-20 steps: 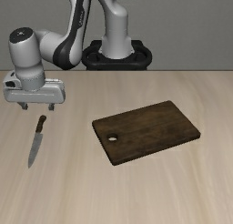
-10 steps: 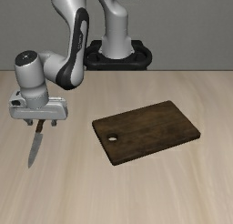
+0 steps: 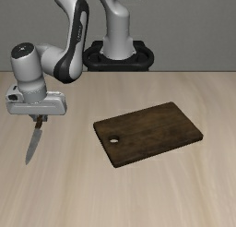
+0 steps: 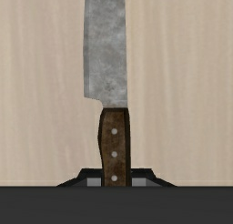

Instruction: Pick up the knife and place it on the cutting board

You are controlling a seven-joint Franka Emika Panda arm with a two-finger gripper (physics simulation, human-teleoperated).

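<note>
Clamping noted: gripper clenched on the wooden handle of the knife, one finger on either side, blade running straight out ahead of the fingertips. Placed at the exterior view's left, tip toward the lower edge; contact with the table not determinable. Farther off, cutting board lying flat right of centre, well apart from the knife. Judged next: carry toward the exterior view's right.
</note>
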